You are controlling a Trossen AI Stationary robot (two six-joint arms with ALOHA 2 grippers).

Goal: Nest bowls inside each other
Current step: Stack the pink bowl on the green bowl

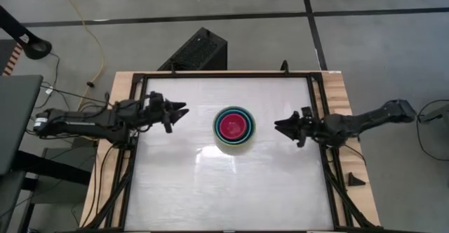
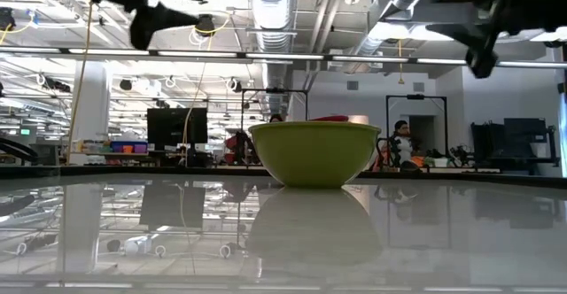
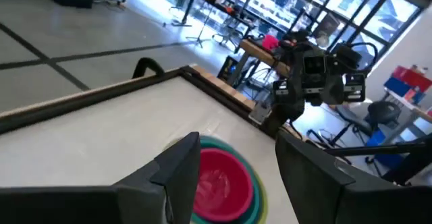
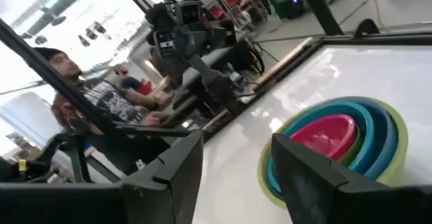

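Observation:
The bowls [image 1: 234,127] stand nested in one stack at the middle of the table: the olive-green bowl [image 2: 314,152] outermost, teal and light blue rings inside it, the magenta-pink bowl [image 3: 219,183] innermost. The stack's base rests on the tabletop. My left gripper [image 1: 181,111] hovers open to the stack's left, above the table. My right gripper [image 1: 280,125] hovers open to the stack's right. Both point level toward the stack [image 4: 337,146], with nothing between their fingers.
A black frame [image 1: 224,74] borders the white tabletop. A small black part [image 1: 354,179] lies on the wooden edge at the right. A person [image 4: 101,99] sits beyond the table's left side. Bare tabletop lies near and far of the stack.

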